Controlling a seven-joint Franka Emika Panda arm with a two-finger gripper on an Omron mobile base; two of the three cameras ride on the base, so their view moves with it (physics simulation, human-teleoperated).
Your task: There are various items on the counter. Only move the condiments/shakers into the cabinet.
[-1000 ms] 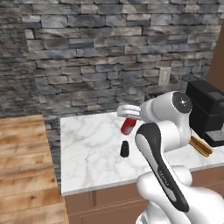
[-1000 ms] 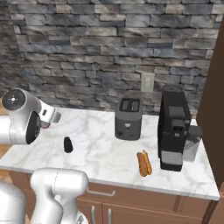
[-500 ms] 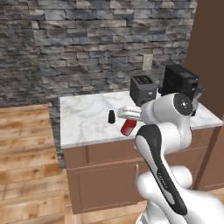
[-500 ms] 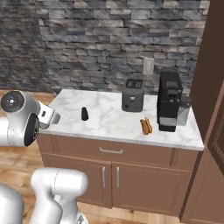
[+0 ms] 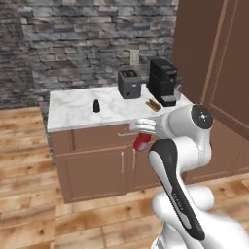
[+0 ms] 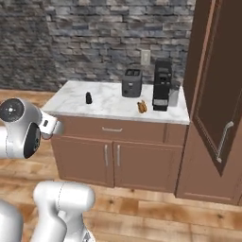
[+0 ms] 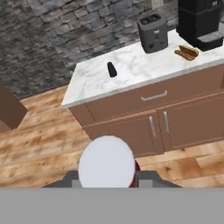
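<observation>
**Red bottle in transit, well off the surface**

Carrying a red bottle (image 5: 142,141), pinched in the end effector (image 5: 141,128) out in front of the drawer fronts, apart from the surface (image 5: 78,108). Hanging roughly upright, pale cap end (image 7: 106,162) facing the hand camera. Cabinet (image 6: 215,94) rising to the right of the load, past the coffee machine (image 6: 162,84): likely a swing that way next. Black shaker (image 5: 96,105) waiting on the marble, left of the toaster (image 5: 129,83); hot dog (image 6: 141,107) staying put.
</observation>
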